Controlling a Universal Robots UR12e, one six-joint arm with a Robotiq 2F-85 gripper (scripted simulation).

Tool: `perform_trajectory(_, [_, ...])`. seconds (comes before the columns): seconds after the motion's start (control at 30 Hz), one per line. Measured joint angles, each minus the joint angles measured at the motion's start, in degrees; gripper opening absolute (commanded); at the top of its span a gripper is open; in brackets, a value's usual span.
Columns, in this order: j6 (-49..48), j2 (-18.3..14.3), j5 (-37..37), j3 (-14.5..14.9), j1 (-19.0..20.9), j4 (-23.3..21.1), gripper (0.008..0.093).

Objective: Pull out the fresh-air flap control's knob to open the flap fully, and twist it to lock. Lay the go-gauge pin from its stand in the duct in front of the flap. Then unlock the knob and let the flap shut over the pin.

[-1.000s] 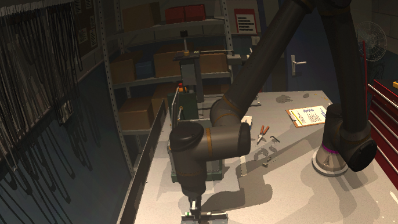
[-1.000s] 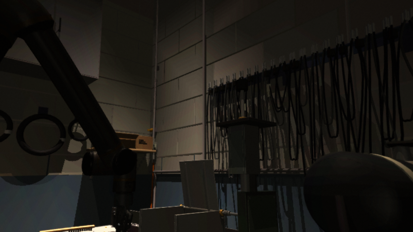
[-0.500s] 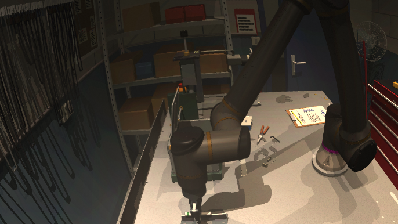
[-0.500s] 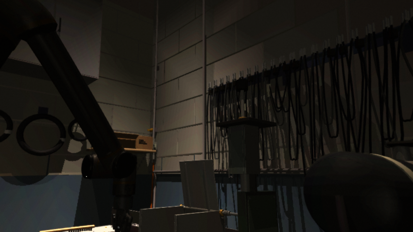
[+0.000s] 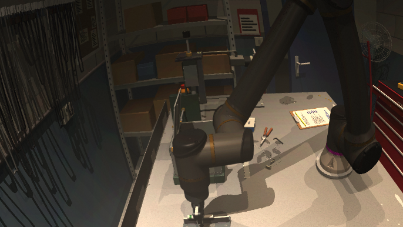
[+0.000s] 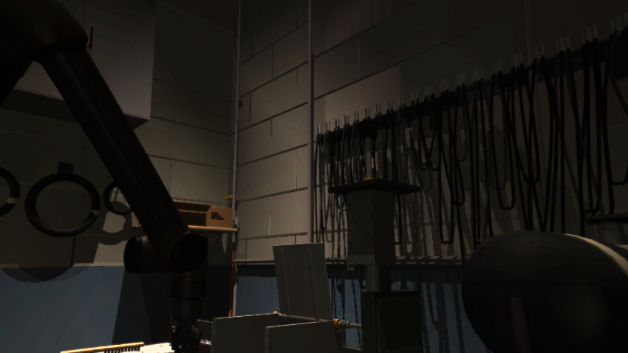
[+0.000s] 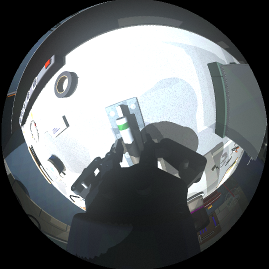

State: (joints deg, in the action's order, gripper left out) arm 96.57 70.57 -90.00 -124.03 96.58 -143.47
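Observation:
The go-gauge pin (image 7: 126, 133) is a pale cylinder with a green band. It lies on its stand (image 7: 125, 128), a small grey plate at the near end of the bench (image 5: 205, 219). My gripper (image 7: 131, 148) is down over the pin, fingers either side of it, and holds nothing. The duct fixture (image 5: 194, 147) stands behind my wrist. Its flap (image 6: 303, 279) stands raised above the open box (image 6: 272, 333). The control knob (image 5: 185, 34) is a black cap on a rod at the far end of the fixture.
The bench's left rail (image 5: 147, 164) runs close beside my wrist. A tape roll (image 7: 65, 84) lies beyond the stand. Pliers (image 5: 265, 135), a hex key and a clipboard (image 5: 312, 117) lie to the right, near my arm's base (image 5: 335, 161).

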Motion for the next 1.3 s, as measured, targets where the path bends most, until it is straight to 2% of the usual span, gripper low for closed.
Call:
perform_trajectory(0.23, [0.0, 0.0, 0.0, 0.0, 0.0, 0.0, 0.044])
perform_trajectory(0.83, [0.0, 0.02, 0.02, 0.01, 0.01, 0.0, 0.008])
perform_trajectory(1.3, [0.0, 0.04, 0.0, 0.01, 0.0, 0.05, 0.008])
